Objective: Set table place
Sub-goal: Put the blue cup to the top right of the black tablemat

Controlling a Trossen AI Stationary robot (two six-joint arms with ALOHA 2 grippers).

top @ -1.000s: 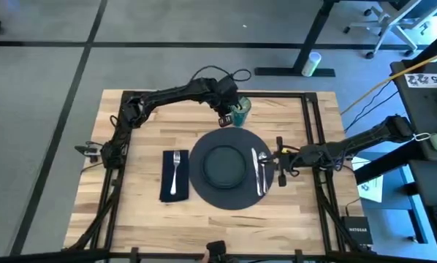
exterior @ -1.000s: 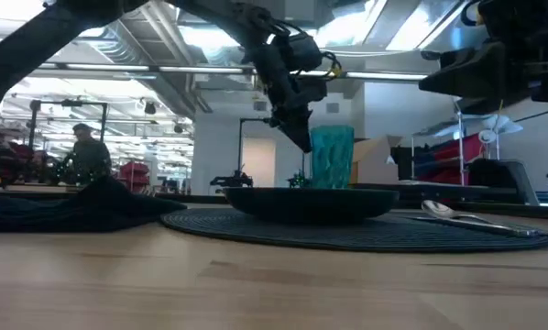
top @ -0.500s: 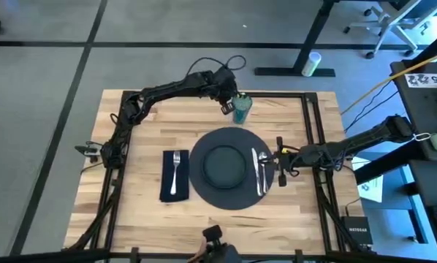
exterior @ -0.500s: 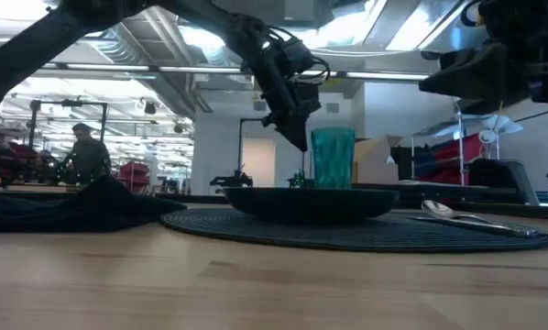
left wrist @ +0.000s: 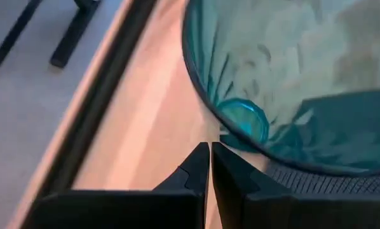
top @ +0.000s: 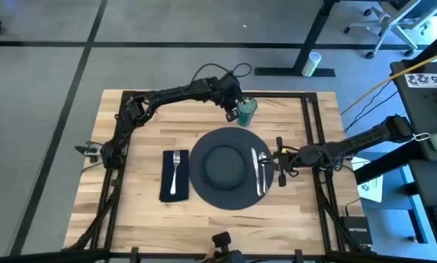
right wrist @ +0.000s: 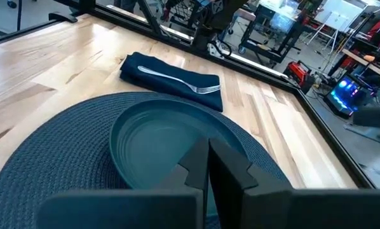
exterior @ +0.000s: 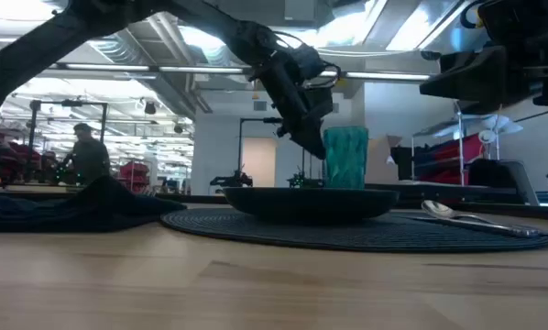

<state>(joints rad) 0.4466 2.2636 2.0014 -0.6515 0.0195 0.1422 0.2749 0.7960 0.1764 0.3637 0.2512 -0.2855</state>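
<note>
Reading what print we can, we find "NETGEAR" on a black box (top: 356,232) beside the tabletop (top: 153,212). We count one charger (top: 198,183), one plate (top: 223,164), one navy napkin (top: 164,184) carrying one fork (top: 176,171), one knife (top: 259,175), one spoon (top: 264,162) and one teal cup (top: 247,110). The cup sits near the far rail, leaving little room behind. The left claw (top: 234,113), fingers pressed together, touches the cup's side. The right claw (top: 280,162), fingers also together, hovers beside the cutlery at the right rail
</note>
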